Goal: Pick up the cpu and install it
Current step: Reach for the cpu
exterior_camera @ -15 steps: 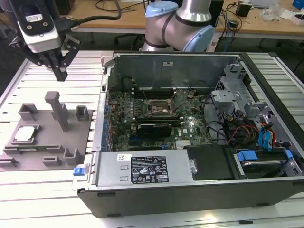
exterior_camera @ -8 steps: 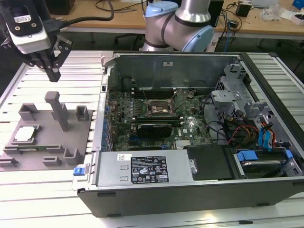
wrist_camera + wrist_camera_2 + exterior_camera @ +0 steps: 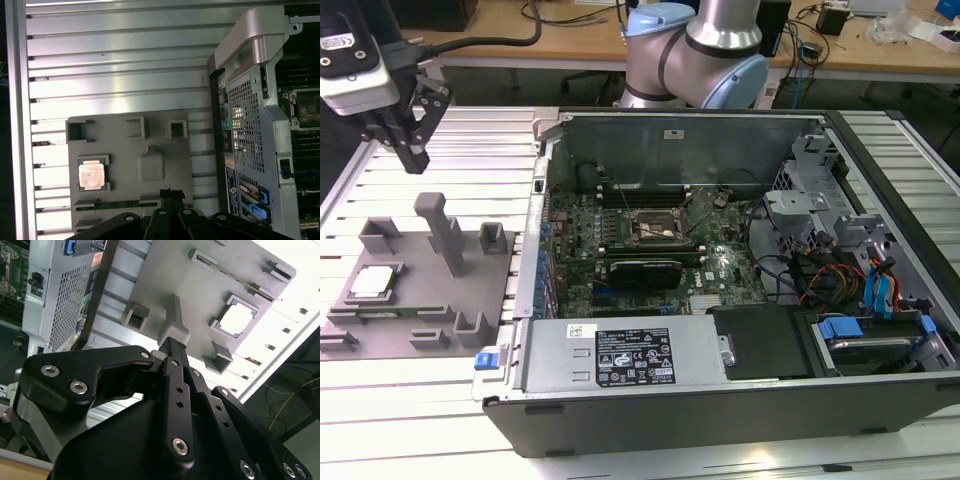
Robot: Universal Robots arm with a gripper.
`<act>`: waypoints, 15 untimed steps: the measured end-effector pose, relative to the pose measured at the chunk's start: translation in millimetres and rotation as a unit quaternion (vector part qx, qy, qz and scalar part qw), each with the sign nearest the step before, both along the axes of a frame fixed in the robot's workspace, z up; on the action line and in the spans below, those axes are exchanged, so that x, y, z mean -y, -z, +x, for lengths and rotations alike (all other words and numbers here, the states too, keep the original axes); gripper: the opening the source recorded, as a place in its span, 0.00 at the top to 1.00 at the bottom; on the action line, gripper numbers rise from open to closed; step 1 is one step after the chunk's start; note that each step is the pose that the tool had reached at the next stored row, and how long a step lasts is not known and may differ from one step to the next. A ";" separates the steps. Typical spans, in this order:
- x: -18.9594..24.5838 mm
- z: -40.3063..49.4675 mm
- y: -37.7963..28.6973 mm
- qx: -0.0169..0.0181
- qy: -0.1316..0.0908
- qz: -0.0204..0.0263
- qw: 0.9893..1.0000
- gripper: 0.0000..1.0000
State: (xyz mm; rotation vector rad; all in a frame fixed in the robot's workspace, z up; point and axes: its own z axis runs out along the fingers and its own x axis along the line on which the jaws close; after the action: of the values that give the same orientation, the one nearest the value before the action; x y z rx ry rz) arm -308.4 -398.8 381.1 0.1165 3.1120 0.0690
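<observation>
I've got the tool [image 3: 417, 160] hanging high over the slatted bench [image 3: 470, 150] at the exterior view's far left, fingers closed together with nothing between them. The cpu [image 3: 372, 283] lies flat in its pocket on the grey fixture plate [image 3: 415, 290]. It's nearer the camera than the tool and a touch further to the exterior view's left, well apart from the fingertips and well below them. In the first wrist view the cpu [image 3: 91, 176] shows shiny side up, with low blocks hugging its edges. Now my worries. If I go down with the fingers shut like this, I'd press on the lid rather than straddle it. The tall grey post [image 3: 445, 235] stands close to the line from tool to cpu, so a low sweep could clip it. Those blocks leave little room, I'd judge, so a skewed grip could tip the cpu out. A tilted cpu arriving at the socket [image 3: 655, 228] inside the open case [image 3: 720, 420] risks bent contacts.
</observation>
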 end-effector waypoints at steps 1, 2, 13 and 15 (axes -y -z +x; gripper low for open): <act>0.0 -2.0 0.2 0.000 0.000 0.000 1.000 0.89; 0.0 -4.3 0.5 0.000 0.000 0.000 1.000 0.89; 0.1 -34.7 19.3 0.000 0.000 0.000 1.000 0.89; 0.1 -38.2 22.2 0.000 0.000 0.000 1.000 0.89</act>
State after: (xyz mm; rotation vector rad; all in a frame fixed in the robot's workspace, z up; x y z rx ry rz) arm -346.6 -398.9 358.9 0.1164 3.1118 0.0691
